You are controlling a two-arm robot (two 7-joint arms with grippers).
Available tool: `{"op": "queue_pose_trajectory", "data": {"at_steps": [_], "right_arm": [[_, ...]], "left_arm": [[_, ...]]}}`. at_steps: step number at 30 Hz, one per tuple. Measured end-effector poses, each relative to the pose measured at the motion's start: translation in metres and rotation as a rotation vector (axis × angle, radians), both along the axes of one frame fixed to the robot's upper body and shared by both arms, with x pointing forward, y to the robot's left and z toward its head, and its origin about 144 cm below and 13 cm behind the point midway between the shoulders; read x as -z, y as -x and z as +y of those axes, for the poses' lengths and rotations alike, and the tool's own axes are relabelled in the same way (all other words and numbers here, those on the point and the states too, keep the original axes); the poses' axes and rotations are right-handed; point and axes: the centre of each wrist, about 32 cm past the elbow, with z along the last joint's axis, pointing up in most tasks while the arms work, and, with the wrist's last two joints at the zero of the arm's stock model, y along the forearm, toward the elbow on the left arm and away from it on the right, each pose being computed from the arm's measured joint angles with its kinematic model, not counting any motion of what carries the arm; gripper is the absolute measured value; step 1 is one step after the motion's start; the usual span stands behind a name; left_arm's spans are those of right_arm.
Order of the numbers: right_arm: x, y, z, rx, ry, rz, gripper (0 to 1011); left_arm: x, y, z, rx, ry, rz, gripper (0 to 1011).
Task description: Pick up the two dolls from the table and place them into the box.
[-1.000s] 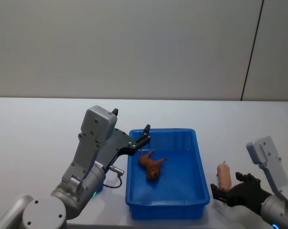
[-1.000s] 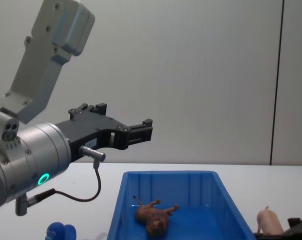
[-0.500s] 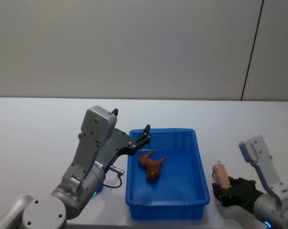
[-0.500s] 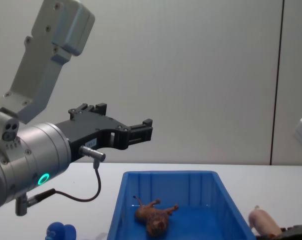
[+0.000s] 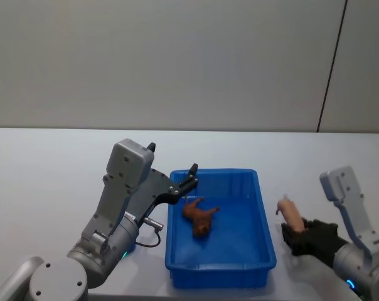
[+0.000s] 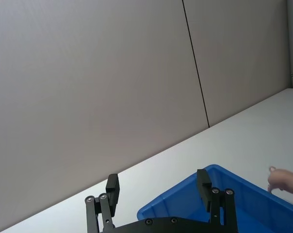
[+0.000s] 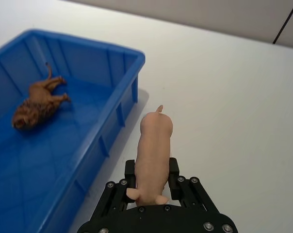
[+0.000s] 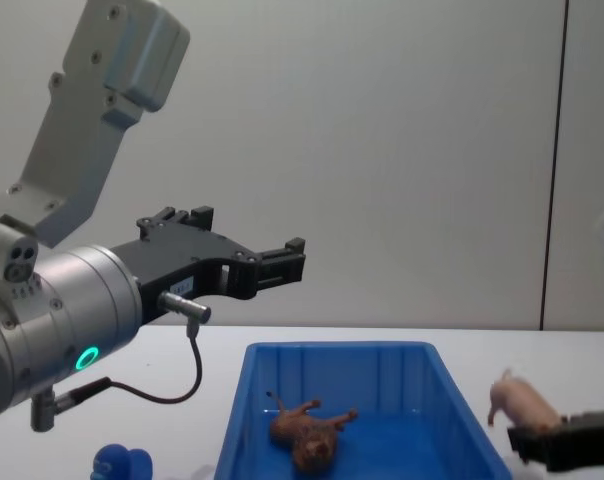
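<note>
My right jaws are clenched on the pink pig (image 5: 291, 213), which sticks straight out from them above the desk (image 5: 51, 163), just right of the blue box (image 5: 214, 172). The box lies leftward. My left jaws hang released over its far-left corner.

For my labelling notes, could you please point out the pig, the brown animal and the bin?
pig (image 7: 154, 155), right wrist view, its back.
brown animal (image 5: 199, 218), head view, its body.
bin (image 5: 221, 277), head view, front wall.
</note>
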Motion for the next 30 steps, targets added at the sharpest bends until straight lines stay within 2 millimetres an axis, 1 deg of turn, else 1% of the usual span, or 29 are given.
{"op": "queue_pose_trajectory", "data": {"at_steps": [6,13,14,19,24,30], "right_arm": [[-0.010,0.001,-0.001,0.008,-0.034,-0.063,363],[-0.034,0.000,0.000,-0.015,-0.088,-0.143,363],[-0.034,0.000,0.000,-0.015,-0.088,-0.143,363],[-0.050,-0.002,0.004,-0.069,-0.112,-0.157,363],[-0.057,-0.004,0.010,-0.116,-0.110,-0.147,362],[-0.058,-0.004,0.020,-0.172,-0.086,-0.125,363]], "left_arm": [[0.000,0.000,0.000,0.000,0.000,0.000,1001],[0.000,0.000,0.000,0.000,0.000,0.000,1001],[0.000,0.000,0.000,0.000,0.000,0.000,1001],[0.000,0.000,0.000,0.000,0.000,0.000,1001],[0.000,0.000,0.000,0.000,0.000,0.000,1002],[0.000,0.000,0.000,0.000,0.000,0.000,1001]]}}
